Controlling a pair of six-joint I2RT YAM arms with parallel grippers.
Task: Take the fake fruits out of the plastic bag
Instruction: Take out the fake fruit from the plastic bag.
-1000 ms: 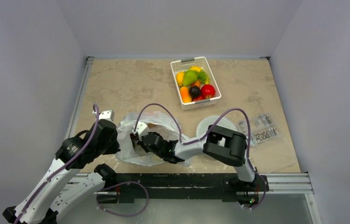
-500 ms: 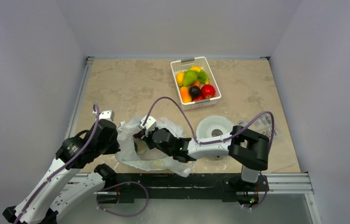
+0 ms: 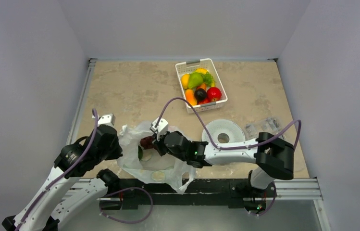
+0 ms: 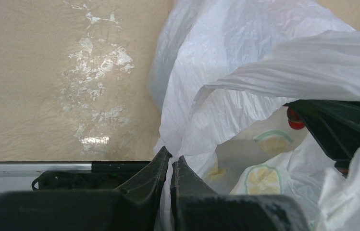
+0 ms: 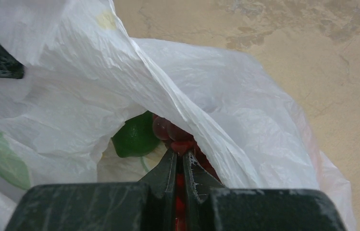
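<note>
At the table's [image 3: 130,91] 7 o'clock, the left end effector [image 4: 169,163] pinches the limp, slippery bag [image 4: 226,57] by its rim, and the right end effector [image 5: 181,163] pinches the grapes [image 5: 163,129] at its mouth, probably light, glossy and best gripped mid-cluster.

Thin crinkly translucent plastic bag [image 5: 245,96]; glossy dark red grape bunch [image 5: 167,131]; glossy green fruit [image 5: 134,138]; matt mottled tabletop [image 5: 274,43].
</note>
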